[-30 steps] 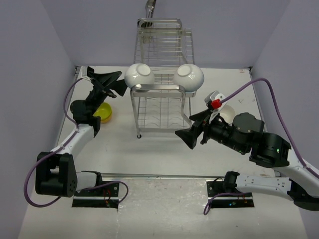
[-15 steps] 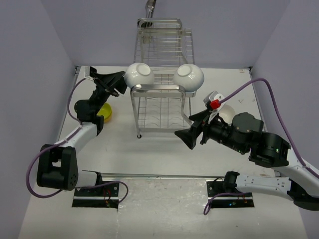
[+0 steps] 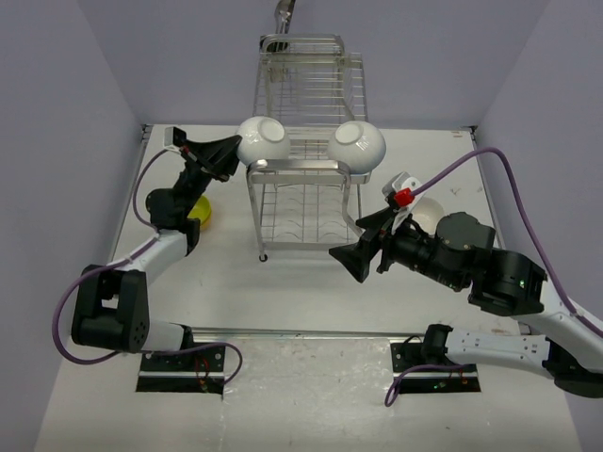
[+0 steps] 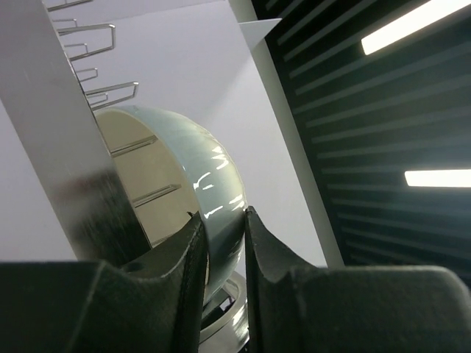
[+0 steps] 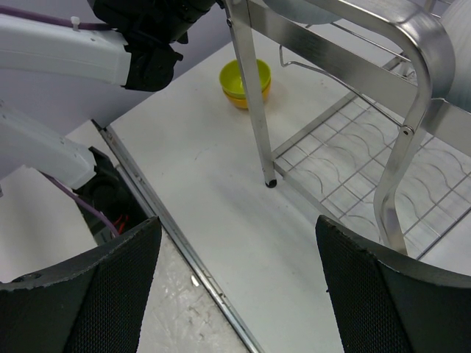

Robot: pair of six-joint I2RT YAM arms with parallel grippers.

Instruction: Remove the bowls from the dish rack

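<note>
Two glossy white bowls sit tilted on edge on the top tier of the dish rack (image 3: 301,202), a tall frame of shiny chrome wire with slim legs standing mid-counter toward the far edge. We see the left white bowl (image 3: 262,141) at the rack's left end and the right white bowl (image 3: 358,144) at its right end. The left gripper (image 3: 226,153) is drawn narrow on the left white bowl's rim, one finger inside and one outside the smooth curved wall. The right gripper (image 3: 353,259) is spread wide and holds nothing, just off the rack's near right leg. Near the left edge, a lime-green bowl (image 5: 246,73) nests in an orange-yellow bowl (image 5: 244,99). The counter (image 3: 283,292) is matte white, with a metal rail (image 3: 311,331) along its near edge and pale lilac walls (image 3: 66,113) around it.
</note>
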